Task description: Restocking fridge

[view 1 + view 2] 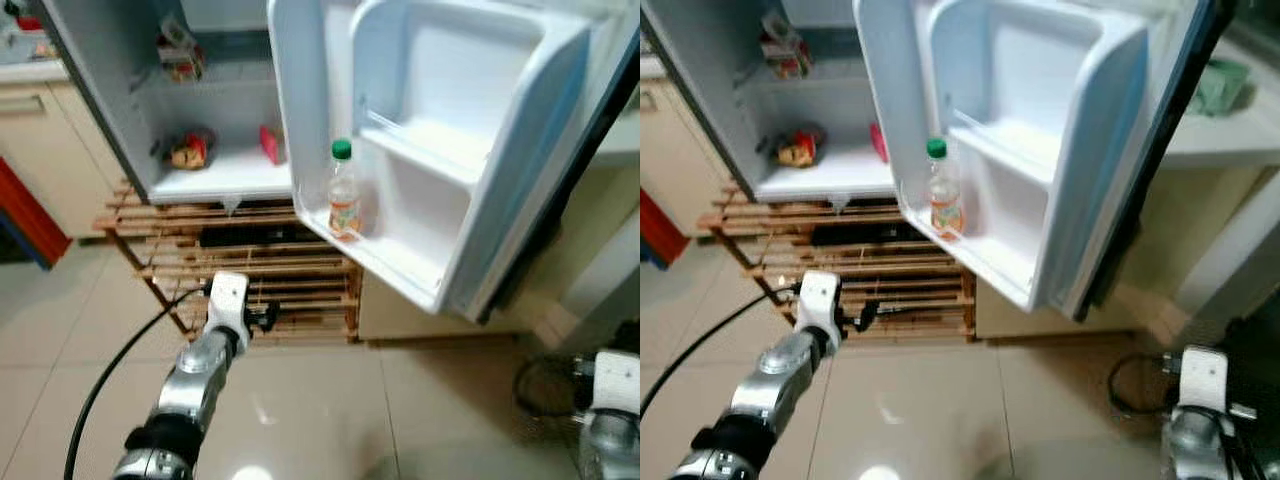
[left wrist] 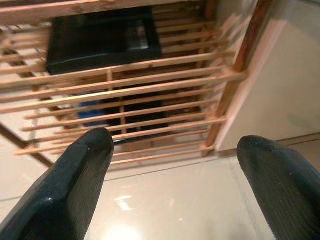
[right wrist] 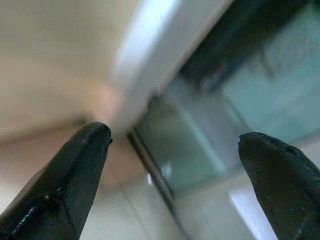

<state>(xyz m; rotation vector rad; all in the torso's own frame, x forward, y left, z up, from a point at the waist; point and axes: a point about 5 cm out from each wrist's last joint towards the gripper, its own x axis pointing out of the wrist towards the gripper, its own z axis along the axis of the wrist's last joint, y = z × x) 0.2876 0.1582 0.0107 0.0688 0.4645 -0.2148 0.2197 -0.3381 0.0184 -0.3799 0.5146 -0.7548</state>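
A small fridge stands open on a wooden slat rack. Its door swings out to the right. A clear bottle with a green cap and orange label stands upright in the lower door shelf. Inside the fridge lie a snack packet, a red item and another packet on the upper shelf. My left gripper is open and empty, held low in front of the rack, below and left of the bottle. My right gripper is open and empty, low at the right near the floor.
A black box and something blue sit inside the rack. A beige cabinet stands at the left with a red panel beside it. A black cable trails from my left arm. A cable loops from my right arm above the tiled floor.
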